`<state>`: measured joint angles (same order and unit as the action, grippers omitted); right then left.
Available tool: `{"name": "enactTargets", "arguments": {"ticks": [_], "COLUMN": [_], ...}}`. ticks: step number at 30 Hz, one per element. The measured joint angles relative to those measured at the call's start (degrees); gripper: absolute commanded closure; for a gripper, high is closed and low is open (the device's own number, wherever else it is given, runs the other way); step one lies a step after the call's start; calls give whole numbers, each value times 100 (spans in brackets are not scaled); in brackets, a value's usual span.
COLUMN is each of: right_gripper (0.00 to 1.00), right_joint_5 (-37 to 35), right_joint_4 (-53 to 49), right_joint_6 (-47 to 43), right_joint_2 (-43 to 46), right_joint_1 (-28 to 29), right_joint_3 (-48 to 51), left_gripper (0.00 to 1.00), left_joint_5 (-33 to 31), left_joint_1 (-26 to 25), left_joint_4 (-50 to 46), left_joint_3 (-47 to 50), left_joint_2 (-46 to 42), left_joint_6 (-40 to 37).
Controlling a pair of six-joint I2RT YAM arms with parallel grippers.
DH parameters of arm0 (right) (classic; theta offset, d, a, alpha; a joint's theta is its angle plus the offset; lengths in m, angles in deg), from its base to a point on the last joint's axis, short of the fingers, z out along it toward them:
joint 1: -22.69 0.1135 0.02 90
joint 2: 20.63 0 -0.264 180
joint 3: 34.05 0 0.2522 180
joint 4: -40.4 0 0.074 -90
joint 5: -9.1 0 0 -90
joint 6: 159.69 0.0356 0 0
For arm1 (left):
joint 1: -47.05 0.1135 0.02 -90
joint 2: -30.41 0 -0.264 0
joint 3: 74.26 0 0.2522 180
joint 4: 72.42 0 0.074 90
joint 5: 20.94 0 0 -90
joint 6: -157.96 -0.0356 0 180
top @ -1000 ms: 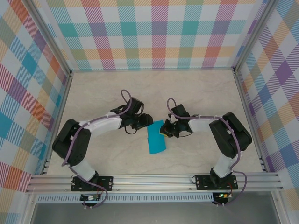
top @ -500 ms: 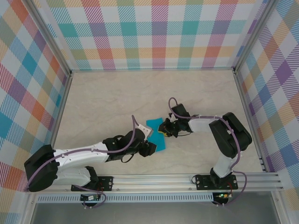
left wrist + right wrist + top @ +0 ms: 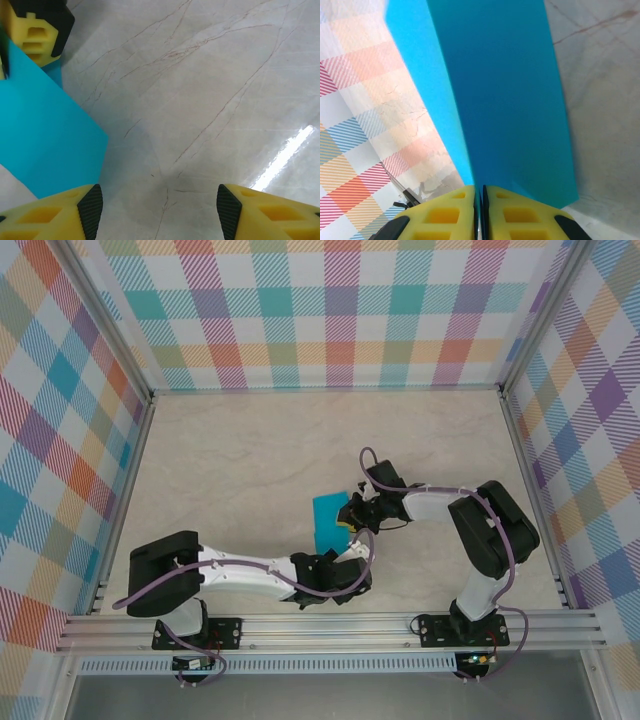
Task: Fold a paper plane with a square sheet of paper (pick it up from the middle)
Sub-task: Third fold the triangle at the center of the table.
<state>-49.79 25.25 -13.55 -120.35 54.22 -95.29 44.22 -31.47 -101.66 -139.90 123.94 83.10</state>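
- Found the left arm [image 3: 240,575] laid low along the near edge of the table [image 3: 230,460], reaching rightward.
- Noted the left gripper [image 3: 155,215] spread wide, with yellow fingertips [image 3: 50,215] well apart, bare marbled tabletop between them and nothing held.
- Located the paper [image 3: 328,522] just beyond the left gripper, near the table's middle. Teal, and a narrow rectangle from above.
- In the left wrist view, saw the paper's [image 3: 45,140] near corner just beside the left fingertip; cannot tell whether touching.
- Found the right gripper [image 3: 480,210] pressed together on the paper's [image 3: 505,90] right edge — sheet pinched between the yellow pads [image 3: 445,212] and running away from them.
- Observed two shades of teal meeting along a lengthwise line on that sheet.
- From above, placed the right gripper [image 3: 352,517] at the paper's right side.
- Recorded plaid walls [image 3: 330,310] behind and at both sides.
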Motion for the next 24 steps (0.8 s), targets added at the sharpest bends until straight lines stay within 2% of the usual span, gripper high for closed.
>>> {"name": "enactTargets", "arguments": {"ticks": [5, 8, 12, 18, 24], "right_gripper": [87, 87, 86, 86, 85], "right_joint_5": [81, 105, 105, 94, 85], "right_joint_4": [-101, -129, -179, -295, -341], "right_joint_6": [-2, -2, -2, -52, -125], "right_joint_2": [0, 0, 0, 0, 0], "right_joint_1": [0, 0, 0, 0, 0], "right_joint_3": [-114, -160, -162, -162, -162], "left_gripper": [33, 36, 50, 79, 100], "left_joint_5": [-599, -876, -1130, -1379, -1423], "left_joint_1": [-83, -101, -103, -107, -101], "left_joint_4": [-13, -35, -70, -92, -66], "left_joint_3": [-170, -275, -299, -313, -216], "left_joint_2": [260, 476, 616, 616, 522], "left_joint_6": [7, 28, 105, 282, 385]}}
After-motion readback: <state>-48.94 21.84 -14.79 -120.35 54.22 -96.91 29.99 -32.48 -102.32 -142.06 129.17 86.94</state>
